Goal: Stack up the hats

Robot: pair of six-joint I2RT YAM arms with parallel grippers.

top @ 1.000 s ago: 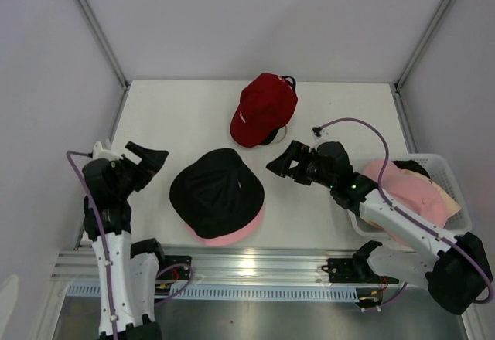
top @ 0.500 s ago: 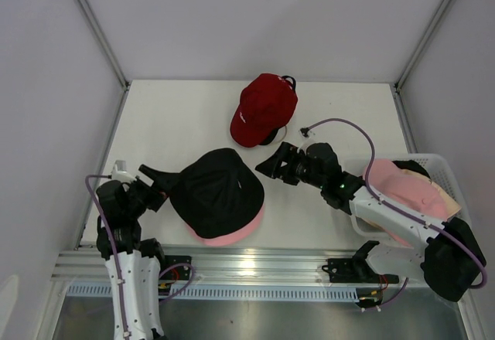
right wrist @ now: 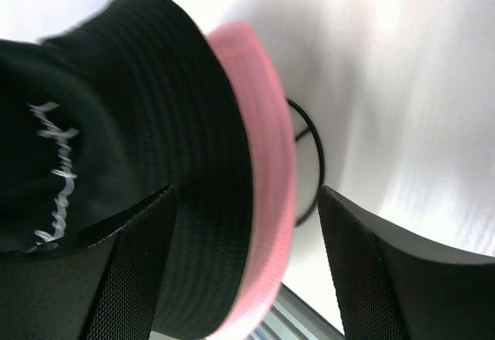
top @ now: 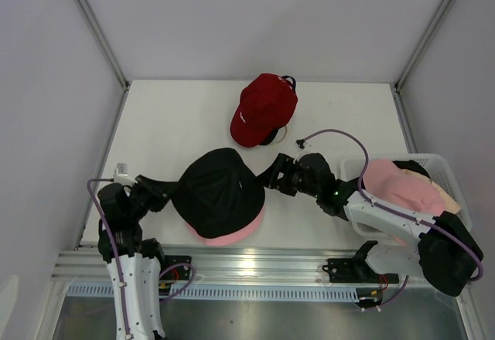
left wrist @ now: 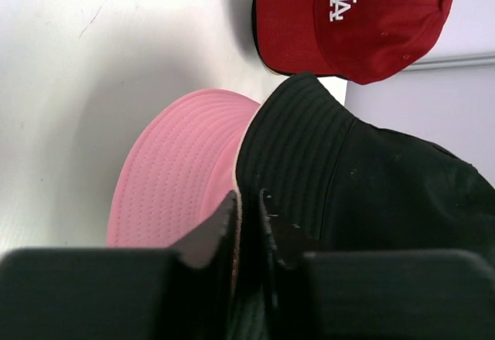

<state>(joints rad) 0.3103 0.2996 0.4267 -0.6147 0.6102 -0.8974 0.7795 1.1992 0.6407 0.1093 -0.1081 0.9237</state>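
On the worktop (top: 170, 116), the black bucket hat (top: 216, 197) sits over a pink bucket hat (top: 232, 236), with the red baseball cap (top: 263, 108) lying apart behind them. The top view puts a hand at each side. The left wrist view alone shows the left hand (left wrist: 247, 201) pinching the black brim. The right wrist view alone shows the right hand (right wrist: 246, 193) with its fingers (right wrist: 131, 263) spread wide, one on either side of both brims.

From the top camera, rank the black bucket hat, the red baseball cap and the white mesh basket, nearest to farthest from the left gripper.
1. black bucket hat: front centre of the table, its brim between the fingers of the left gripper.
2. red baseball cap: farther back, near the table's far edge.
3. white mesh basket: at the far right side, clearly the farthest.
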